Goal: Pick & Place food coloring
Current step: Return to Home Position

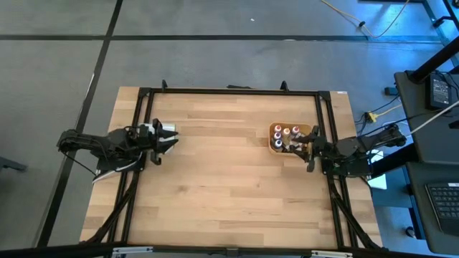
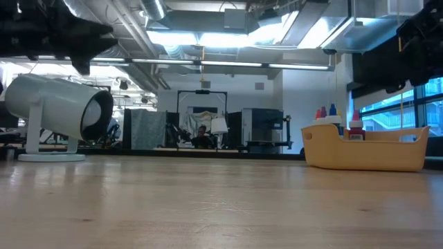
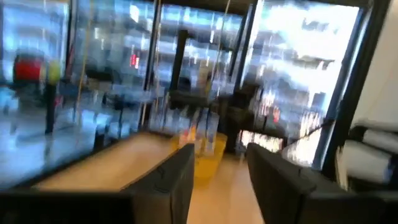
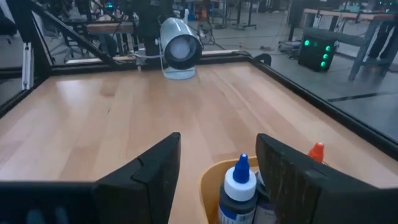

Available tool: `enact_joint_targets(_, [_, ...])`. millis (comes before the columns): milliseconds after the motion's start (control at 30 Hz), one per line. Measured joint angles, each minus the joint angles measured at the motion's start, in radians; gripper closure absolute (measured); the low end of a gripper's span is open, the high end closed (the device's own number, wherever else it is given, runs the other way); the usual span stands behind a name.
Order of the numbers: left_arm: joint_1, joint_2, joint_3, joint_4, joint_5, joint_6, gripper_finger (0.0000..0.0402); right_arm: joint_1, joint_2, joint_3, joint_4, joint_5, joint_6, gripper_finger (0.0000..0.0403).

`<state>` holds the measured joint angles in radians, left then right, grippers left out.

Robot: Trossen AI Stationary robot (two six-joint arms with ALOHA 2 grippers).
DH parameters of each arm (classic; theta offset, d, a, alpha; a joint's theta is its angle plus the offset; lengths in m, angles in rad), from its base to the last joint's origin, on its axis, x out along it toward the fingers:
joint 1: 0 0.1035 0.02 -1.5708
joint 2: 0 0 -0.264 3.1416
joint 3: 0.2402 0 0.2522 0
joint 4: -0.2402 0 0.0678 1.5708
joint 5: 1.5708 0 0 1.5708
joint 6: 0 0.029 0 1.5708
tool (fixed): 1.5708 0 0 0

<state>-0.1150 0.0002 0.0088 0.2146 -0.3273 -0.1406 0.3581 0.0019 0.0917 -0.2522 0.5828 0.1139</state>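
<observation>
On wood table (image 1: 215, 186), food coloring (image 1: 287, 136) in bin (image 2: 374, 156); left fingers (image 3: 169, 182), right fingers (image 4: 151, 173) spread.

A robotics lab: exposed ceiling ducts (image 2: 135, 24), machine cabinets (image 2: 259, 128), a framed workbench (image 1: 215, 179).

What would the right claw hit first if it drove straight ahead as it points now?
Likely nothing near: the open right claw would pass over the yellow bin and its blue-capped bottle; depth is unclear.
</observation>
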Motion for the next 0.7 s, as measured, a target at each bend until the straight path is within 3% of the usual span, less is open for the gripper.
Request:
enact_joint_targets(400, [0.0,0.0,-0.001,-0.032,-0.028,-0.013,0.0258,-0.001,0.021,0.001,-0.002,0.0,-0.249,0.0192])
enact_joint_targets(700, [0.0,0.003,-0.001,-0.033,-0.028,0.066,0.0258,-0.001,0.021,0.001,0.017,-0.008,-0.329,0.0192])
